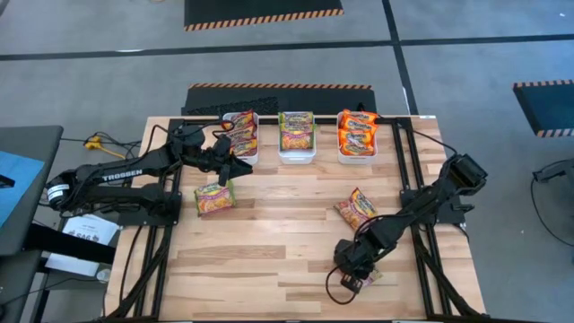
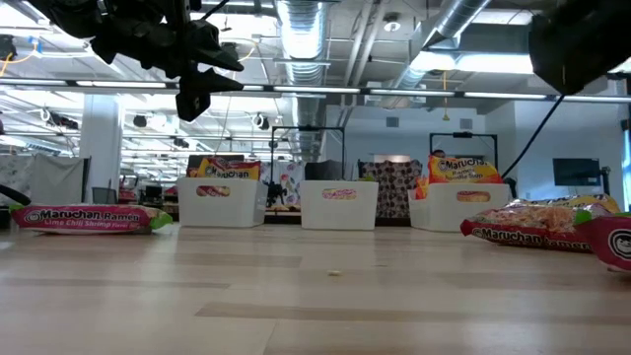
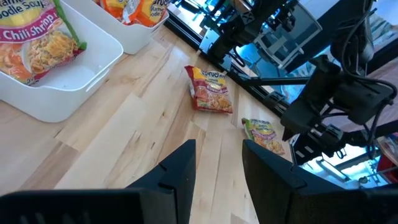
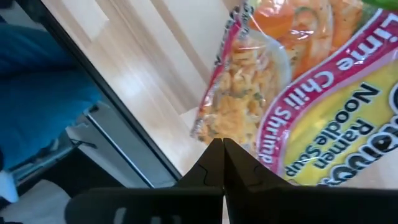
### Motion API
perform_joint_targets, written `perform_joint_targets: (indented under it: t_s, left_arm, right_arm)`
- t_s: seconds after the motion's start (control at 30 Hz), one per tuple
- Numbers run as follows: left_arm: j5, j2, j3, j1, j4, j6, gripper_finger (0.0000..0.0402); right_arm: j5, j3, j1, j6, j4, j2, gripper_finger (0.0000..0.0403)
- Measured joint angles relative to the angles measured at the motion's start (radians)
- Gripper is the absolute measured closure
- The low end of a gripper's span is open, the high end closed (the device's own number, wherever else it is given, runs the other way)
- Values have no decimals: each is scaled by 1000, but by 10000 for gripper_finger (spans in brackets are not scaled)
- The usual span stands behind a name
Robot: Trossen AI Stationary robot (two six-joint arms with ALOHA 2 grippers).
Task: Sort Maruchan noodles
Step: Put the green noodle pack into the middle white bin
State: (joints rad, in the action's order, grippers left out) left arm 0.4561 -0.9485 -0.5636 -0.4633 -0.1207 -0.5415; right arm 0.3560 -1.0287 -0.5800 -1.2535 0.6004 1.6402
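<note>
High view shows your right gripper [image 1: 352, 280] low at the bottom centre, fingers closed, empty, above a lime chili shrimp packet [image 4: 323, 99]; lift it straight, then carry it to the middle bin [image 1: 297, 153] at top centre. Left gripper [image 1: 235, 165], fingers apart and empty, waits near the left bin [image 1: 252, 157]. Packet is crinkly, yellow with a green edge

Wood table [image 1: 269, 260] w/ 3 white bins [image 1: 297, 152], 3 loose noodle pkts [image 1: 215, 197].
</note>
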Motion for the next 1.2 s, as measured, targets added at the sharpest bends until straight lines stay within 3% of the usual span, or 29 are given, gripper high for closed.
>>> perform_joint_targets:
  t_s: [0.3,0.63,0.83,1.2]
  left_arm:
    - [0,0,0,0,0,44,285]
    - [-30,0,0,0,-5,97,285]
    - [-60,0,0,0,-6,89,285]
    - [-64,0,0,0,-5,82,285]
  right_arm:
    - [-132,-96,56,-24,70,-1,387]
    - [-286,-217,119,75,440,-122,387]
    - [-356,-162,118,83,574,-292,387]
    - [-335,77,116,59,544,-617,387]
